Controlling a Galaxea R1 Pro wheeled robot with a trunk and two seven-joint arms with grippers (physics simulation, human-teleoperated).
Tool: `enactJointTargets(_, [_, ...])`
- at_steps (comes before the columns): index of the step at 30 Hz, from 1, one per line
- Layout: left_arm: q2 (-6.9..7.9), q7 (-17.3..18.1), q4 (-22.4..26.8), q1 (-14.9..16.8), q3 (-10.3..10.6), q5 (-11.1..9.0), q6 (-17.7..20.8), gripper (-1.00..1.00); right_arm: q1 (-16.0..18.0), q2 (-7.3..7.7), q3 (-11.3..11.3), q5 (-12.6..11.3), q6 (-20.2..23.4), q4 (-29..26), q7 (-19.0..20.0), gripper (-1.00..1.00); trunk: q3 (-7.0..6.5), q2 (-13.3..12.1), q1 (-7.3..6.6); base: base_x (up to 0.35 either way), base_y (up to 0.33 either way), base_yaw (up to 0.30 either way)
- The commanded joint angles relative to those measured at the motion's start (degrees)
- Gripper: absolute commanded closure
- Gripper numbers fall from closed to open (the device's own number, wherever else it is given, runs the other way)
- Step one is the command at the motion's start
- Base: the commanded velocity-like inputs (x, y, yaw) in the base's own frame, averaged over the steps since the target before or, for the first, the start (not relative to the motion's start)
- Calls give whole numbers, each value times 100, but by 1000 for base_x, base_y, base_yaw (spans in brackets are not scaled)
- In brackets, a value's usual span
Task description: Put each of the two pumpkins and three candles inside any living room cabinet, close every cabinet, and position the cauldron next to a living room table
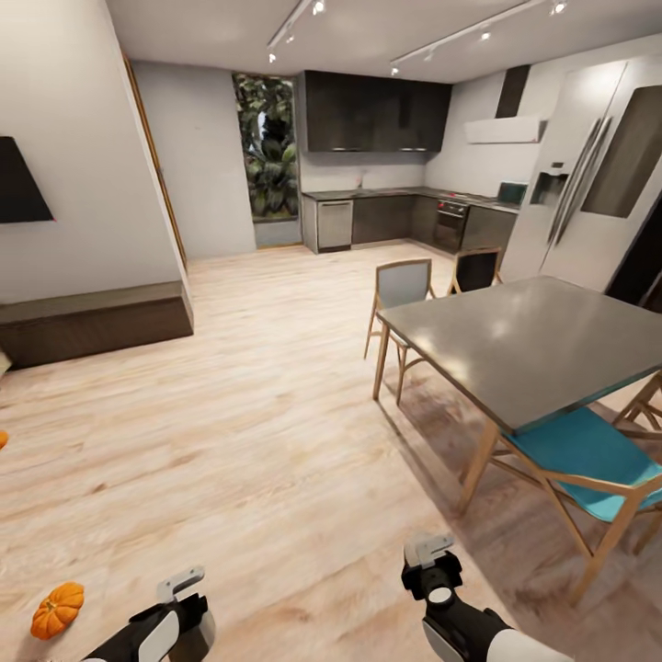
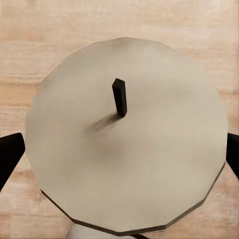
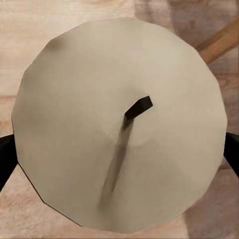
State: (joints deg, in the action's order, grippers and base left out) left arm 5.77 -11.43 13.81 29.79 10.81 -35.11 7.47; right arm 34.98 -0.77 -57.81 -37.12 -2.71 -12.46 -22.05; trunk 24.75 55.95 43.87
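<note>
Between each end effector's dark fingers [image 2: 10,154] sits a gripped candle [image 2: 124,139], left and right [image 3: 119,124].

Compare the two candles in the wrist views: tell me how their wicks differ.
The left-wrist candle has a straight, upright wick; the right-wrist candle has a bent, leaning wick with a longer shadow. Behind the left one is bare floor; behind the right, a wooden leg. Both are tan, round, and sit between dark fingers.

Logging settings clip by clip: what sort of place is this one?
An open-plan home, apparently: a kitchen with a fridge on the right, a dining table with chairs, and a long low cabinet along the left wall, all on wooden flooring.
</note>
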Motion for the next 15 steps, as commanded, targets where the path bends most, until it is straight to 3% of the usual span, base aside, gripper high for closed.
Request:
enactJointTargets(1, [-3, 0, -2, 1, 3, 5, 2, 100, 0, -1, -2, 13, -1, 3, 0, 100, 3, 0, 0, 307, 0, 285])
enactJointTargets(5, [-14, 0, -217, 1, 51, 9, 3, 100, 0, -5, -1, 9, -8, 2, -1, 100, 17, 0, 0, 316, 0, 285])
enactJointTargets(10, [-147, 0, -307, 1, 101, 12, 0, 100, -6, -10, -2, 6, -8, -2, -1, 100, 34, 0, 0, 321, 0, 285])
enactJointTargets(15, [-196, 0, -410, 1, 113, 11, 0, 100, -8, -14, -2, 3, -10, -2, -1, 100, 51, 0, 0, 116, 0, 285])
